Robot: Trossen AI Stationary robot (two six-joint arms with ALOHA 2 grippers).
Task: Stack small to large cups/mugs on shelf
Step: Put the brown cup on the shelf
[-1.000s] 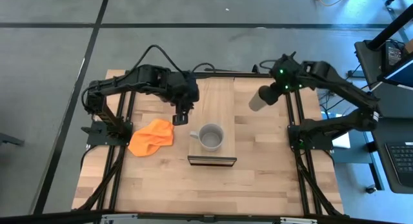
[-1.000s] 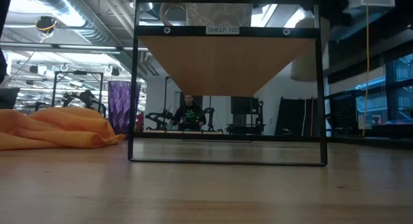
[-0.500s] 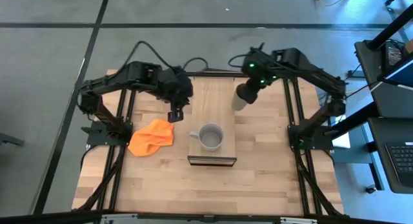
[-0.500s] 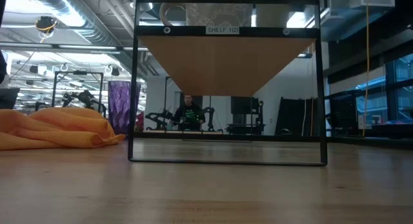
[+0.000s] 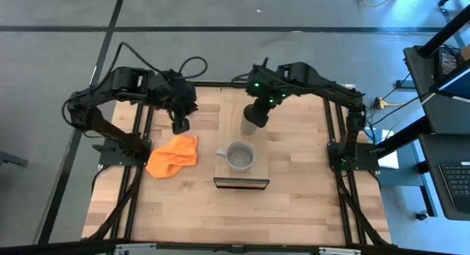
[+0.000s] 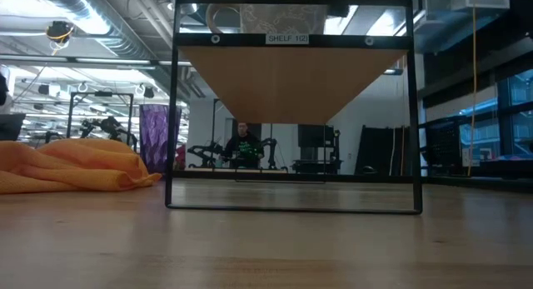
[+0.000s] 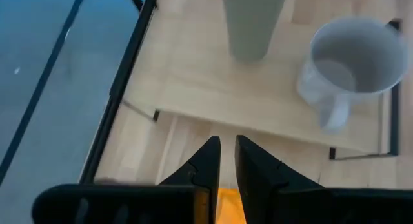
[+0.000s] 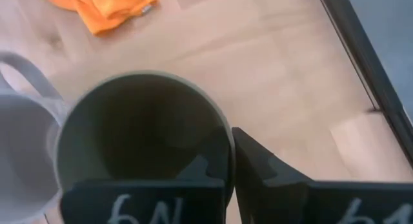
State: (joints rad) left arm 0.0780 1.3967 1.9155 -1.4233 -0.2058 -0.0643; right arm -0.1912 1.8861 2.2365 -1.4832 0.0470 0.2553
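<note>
The olive-green cup (image 5: 252, 123) hangs in my right gripper (image 5: 258, 109) over the far part of the light-wood shelf (image 5: 233, 108). It also shows in the left wrist view (image 7: 253, 24). The grey mug (image 5: 240, 156) stands mouth up on the shelf near its dark front edge, handle toward the table's left. The purple tumbler (image 6: 156, 139) shows only in the low view, standing behind the orange cloth. My left gripper (image 5: 180, 125) is slightly open and empty, above the table just beyond the orange cloth (image 5: 173, 156). My right gripper pinches the olive cup's wall at its rim (image 8: 222, 143), with one finger inside the cup and one finger (image 8: 258, 166) outside. The fingers come from above, pointing down. The cup hangs below them, mouth up, beside the grey mug (image 8: 22, 140).
The shelf is a black-framed stand (image 6: 291, 43) in the middle of the table, its top raised above the tabletop. The orange cloth lies crumpled to the left of it. Bare tabletop (image 5: 242, 218) lies in front of the shelf and to its right.
My right gripper has carried the olive cup from the table's far right toward the left, to a place over the shelf just beyond the grey mug. My left gripper has drawn back from the shelf toward the table's left edge, still slightly open.
</note>
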